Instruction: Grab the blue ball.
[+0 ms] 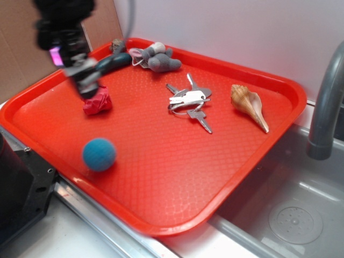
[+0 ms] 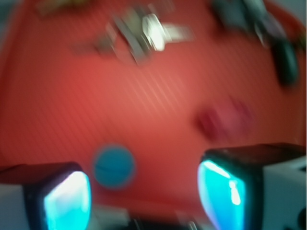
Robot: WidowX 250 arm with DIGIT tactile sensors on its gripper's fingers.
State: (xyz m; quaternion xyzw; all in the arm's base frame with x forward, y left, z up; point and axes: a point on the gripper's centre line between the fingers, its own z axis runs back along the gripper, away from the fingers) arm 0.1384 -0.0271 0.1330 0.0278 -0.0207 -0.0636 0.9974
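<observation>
**Red tray, one blue ball, gripper open above it**

Red plastic with a fine diamond texture makes up the single tray point(image 1: 161, 177), which sits beside a grey metal sink point(image 1: 293, 215) with one curved faucet point(image 1: 329, 102). Counted on the tray: one blue ball point(image 1: 99, 154), one wrinkled red wad point(image 1: 97, 101), one bunch of keys point(image 1: 191, 102), one pale spiral seashell point(image 1: 249, 104), one small grey plush toy point(image 1: 157, 58), one dark teal elongated object point(image 1: 114, 61), and one small brown lump.

Taking the tray's middle as the dial centre in the exterior view, the blue ball lies toward 8 o'clock near the front-left rim, alone on bare plastic. The red wad is at about 10 o'clock, the teal object and plush toy around 11 to 12, the keys just past centre toward 1, and the shell at 2 to 3.

The gripper point(image 1: 86, 80) hangs over the 8 o'clock area, well above the blue ball; it touches nothing. In the wrist view its two fingers point(image 2: 67, 199) stand wide apart, holding nothing, with the blue ball point(image 2: 113, 166) showing between them, closer to the left finger and apart from both.
</observation>
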